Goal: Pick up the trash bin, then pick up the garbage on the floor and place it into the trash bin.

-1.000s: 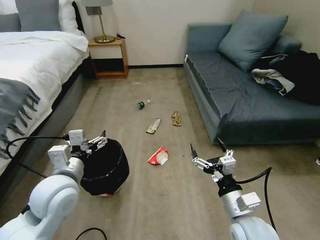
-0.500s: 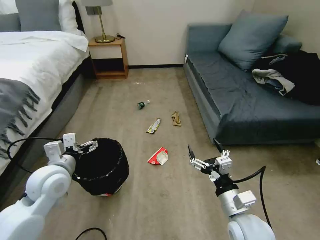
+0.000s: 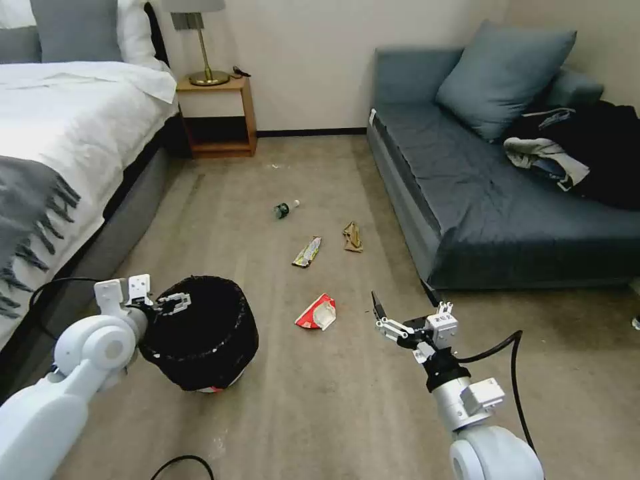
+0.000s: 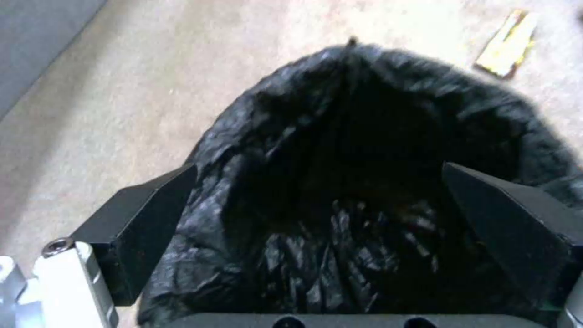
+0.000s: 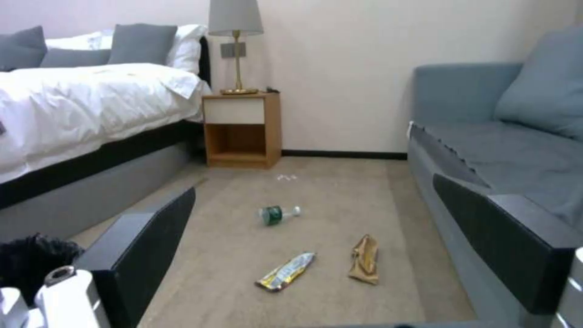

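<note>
Now left gripper (image 4: 322, 218) jaws spread astride trash bin (image 3: 200, 333) rim, nothing visible inside.

Trash bin (image 3: 200, 333): crinkly black plastic liner, faint sheen. Floor (image 3: 320, 413): matt beige short-pile carpet. Snack wrapper (image 3: 307, 252) at bin's 1 o'clock: glossy foil. Crumpled paper (image 3: 353, 237): matt tan. Nightstand (image 3: 217, 117): smooth wood. Sofa (image 3: 507, 200): matt grey-blue cloth.

floor (image 3: 320, 413): beige carpet | on it: trash bin (image 3: 200, 333) near bed side; red-and-white wrapper (image 3: 317, 312), yellow-silver wrapper (image 3: 307, 251), brown paper (image 3: 353, 237), bottle (image 3: 285, 209) mid-floor
</note>
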Robot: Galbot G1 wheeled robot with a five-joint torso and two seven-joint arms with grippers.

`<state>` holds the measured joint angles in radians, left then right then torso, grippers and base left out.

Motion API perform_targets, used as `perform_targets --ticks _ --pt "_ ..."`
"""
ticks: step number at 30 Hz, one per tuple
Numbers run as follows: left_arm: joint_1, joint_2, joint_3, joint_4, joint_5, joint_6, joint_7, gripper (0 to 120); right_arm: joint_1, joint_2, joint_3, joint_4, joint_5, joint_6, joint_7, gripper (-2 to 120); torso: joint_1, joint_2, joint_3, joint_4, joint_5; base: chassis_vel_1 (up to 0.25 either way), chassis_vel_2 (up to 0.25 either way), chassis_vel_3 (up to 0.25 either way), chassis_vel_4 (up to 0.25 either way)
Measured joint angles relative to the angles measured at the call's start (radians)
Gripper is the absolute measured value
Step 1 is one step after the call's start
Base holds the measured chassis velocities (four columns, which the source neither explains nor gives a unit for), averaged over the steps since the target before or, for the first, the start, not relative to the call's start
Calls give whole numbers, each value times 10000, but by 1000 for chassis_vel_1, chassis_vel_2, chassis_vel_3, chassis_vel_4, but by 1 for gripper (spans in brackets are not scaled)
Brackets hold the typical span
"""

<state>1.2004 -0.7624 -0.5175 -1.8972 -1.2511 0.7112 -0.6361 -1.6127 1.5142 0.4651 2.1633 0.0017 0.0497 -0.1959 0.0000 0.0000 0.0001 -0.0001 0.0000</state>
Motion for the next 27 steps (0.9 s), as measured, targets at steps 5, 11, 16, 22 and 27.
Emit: perform_targets --ticks 5,11,16,22,27 --pt "-251 -8 131 655 37 245 21 100 55 -40 -9 -119 -1 11 -12 100 0 0 0 0 0 0 0 0 0" --pt "-500 -76 372 1267 232 281 344 100 43 -65 3 -213 -6 31 -13 100 0 0 0 0 0 0 0 0 0" --pt "-674 -134 496 1739 364 281 752 100 -5 -67 10 -261 -35 80 -14 100 0 0 0 1 0 0 0 0 0" --pt "-773 -197 588 2203 387 269 939 100 -55 -41 12 -280 -77 119 -16 100 0 0 -1 1 0 0 0 0 0" --pt "-802 -285 659 2498 366 263 1032 100 -102 -52 18 -302 -97 176 -17 100 0 0 -1 0 0 0 0 0 0"
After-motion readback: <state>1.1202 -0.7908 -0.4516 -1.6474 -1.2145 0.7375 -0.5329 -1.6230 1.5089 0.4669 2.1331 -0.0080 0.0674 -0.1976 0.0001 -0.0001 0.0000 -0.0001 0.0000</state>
